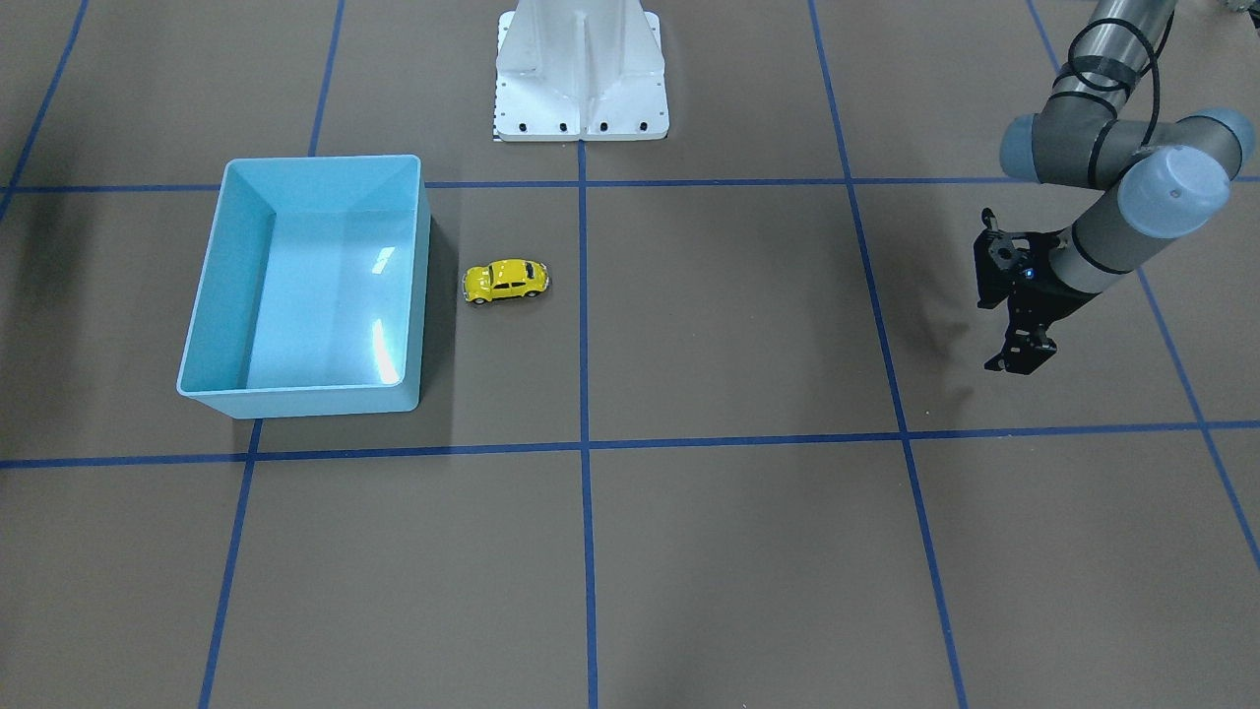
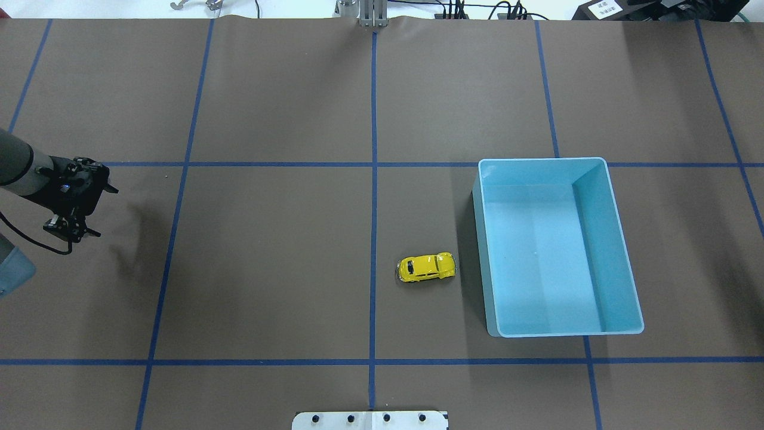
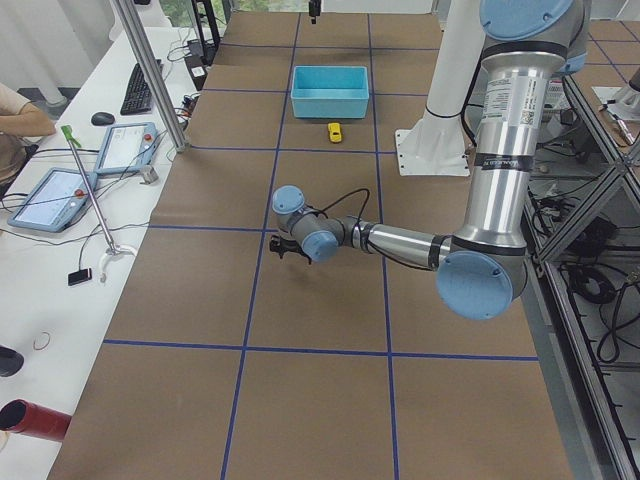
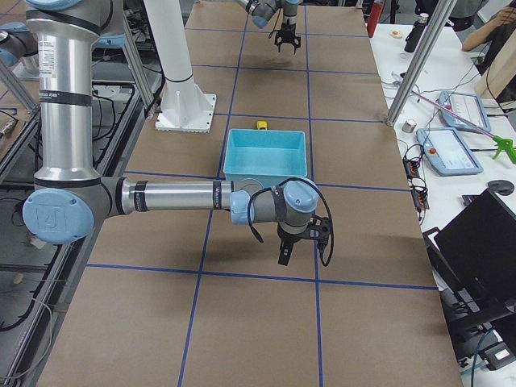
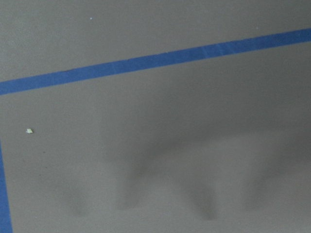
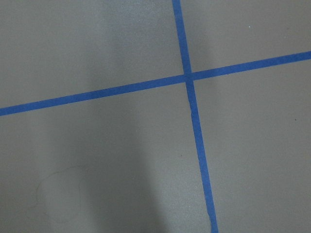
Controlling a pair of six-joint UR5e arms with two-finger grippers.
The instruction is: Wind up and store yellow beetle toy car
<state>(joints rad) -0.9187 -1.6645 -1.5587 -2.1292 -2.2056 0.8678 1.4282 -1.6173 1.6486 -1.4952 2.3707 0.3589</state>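
The yellow beetle toy car (image 1: 506,281) (image 2: 427,267) stands on its wheels on the brown table, a short gap from the side wall of the light blue bin (image 1: 305,162) (image 2: 540,160), which holds nothing. My left gripper (image 1: 1019,359) (image 2: 71,230) hovers open and empty far off at the table's left end, fingers pointing down. My right gripper (image 4: 302,251) shows clearly only in the exterior right view, low over the table on the near side of the bin. It is open. Both wrist views show only bare mat and blue tape.
The white robot base (image 1: 581,69) stands at the table's middle edge, behind the car. Blue tape lines (image 2: 374,179) grid the mat. A metal pole (image 3: 150,80) and side benches with tablets (image 3: 50,195) flank the table ends; a person's arm (image 3: 20,115) rests there.
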